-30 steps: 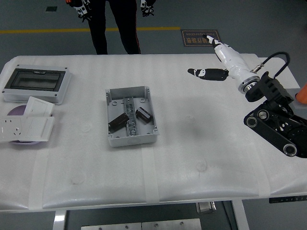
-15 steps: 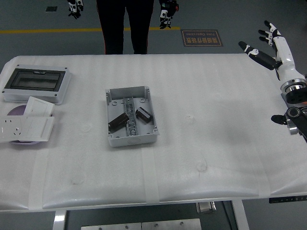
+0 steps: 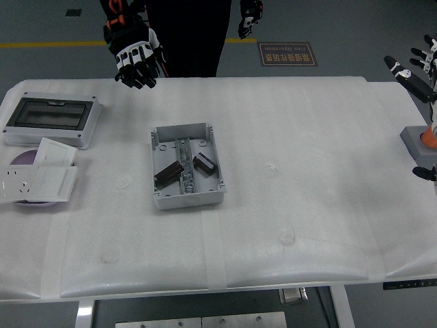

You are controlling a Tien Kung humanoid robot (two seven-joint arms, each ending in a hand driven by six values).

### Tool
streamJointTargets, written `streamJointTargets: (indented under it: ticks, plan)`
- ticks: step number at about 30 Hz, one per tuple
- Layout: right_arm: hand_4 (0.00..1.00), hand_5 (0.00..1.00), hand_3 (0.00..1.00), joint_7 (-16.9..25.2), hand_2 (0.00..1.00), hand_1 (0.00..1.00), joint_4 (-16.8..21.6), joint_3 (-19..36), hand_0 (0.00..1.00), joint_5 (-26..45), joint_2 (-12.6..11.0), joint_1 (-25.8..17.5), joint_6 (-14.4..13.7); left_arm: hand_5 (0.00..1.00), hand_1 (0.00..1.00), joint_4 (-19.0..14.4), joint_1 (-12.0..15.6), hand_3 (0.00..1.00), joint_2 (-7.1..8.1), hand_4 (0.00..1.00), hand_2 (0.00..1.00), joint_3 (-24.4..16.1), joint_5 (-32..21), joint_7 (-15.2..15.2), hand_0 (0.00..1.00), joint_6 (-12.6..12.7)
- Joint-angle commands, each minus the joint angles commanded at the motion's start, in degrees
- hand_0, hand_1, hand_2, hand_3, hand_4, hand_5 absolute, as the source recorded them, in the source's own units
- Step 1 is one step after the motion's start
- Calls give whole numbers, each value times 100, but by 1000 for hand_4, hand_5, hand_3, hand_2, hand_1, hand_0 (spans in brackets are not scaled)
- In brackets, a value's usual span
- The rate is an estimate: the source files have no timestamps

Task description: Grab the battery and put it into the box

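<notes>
Two dark batteries (image 3: pixel 171 175) lay inside the open grey box (image 3: pixel 186 165) near the middle of the white bench (image 3: pixel 307 225), one angled left of the central rail and a second (image 3: pixel 204 162) to its right, so the placing looked done as far as this view could tell. The robot's right hand (image 3: pixel 418 63) hung at the bench's far right edge, fingers spread wide and holding nothing (the left arm was out of sight). A person stood at the far side, one gloved hand (image 3: pixel 136 58) reaching over the far edge above the box, the other (image 3: pixel 250 15) held back. A clear-lidded enclosure (image 3: pixel 51 119) and white socket plates (image 3: pixel 37 179) sat at the left. The likeliest trouble from here: the gloved hand could nudge the box or lift a battery out, or the returning arm could sweep across and clip the box's rim.
</notes>
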Motion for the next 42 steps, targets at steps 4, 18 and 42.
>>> streamJointTargets:
  ticks: [4,18,42]
  plan:
    - [925,514,998,-23,883,846,-5,21,993,-26,0,-1,-1,366,637,4,-18,496,12,447,533,-11,8,-4,524,3]
    - [902,502,998,-111,886,846,-41,123,992,-82,-43,14,7,381,636,13,-64,497,16,459,536,-53,97,-13,524,39]
    - [890,513,998,-139,888,845,-79,156,991,-128,-84,38,6,392,638,12,-98,498,17,470,559,-79,156,-40,526,82]
